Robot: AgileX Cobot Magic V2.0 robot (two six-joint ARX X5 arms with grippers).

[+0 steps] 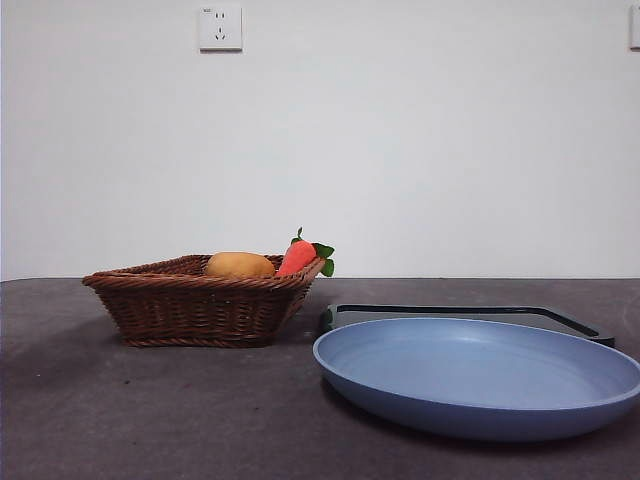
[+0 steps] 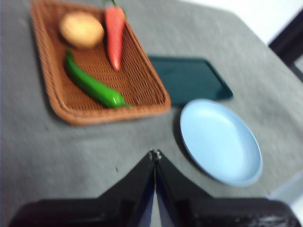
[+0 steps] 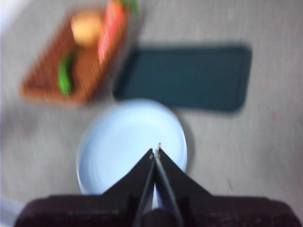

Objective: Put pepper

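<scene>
The green pepper (image 2: 92, 86) lies in the brown wicker basket (image 2: 137, 87), beside a tan potato (image 2: 82, 29) and an orange carrot (image 2: 114, 35); the right wrist view shows the pepper (image 3: 64, 75) too, blurred. In the front view the basket (image 1: 190, 305) hides the pepper. An empty blue plate (image 1: 480, 375) stands to the right of the basket. My left gripper (image 2: 155, 154) is shut and empty, high above the bare table near the basket. My right gripper (image 3: 155, 152) is shut and empty, high above the blue plate (image 3: 118, 137). Neither arm shows in the front view.
A dark green tray (image 2: 189, 78) lies flat behind the plate, next to the basket. The potato (image 1: 240, 265) and carrot (image 1: 300, 256) stick up over the basket's rim in the front view. A white wall with a socket (image 1: 220, 28) stands behind the table.
</scene>
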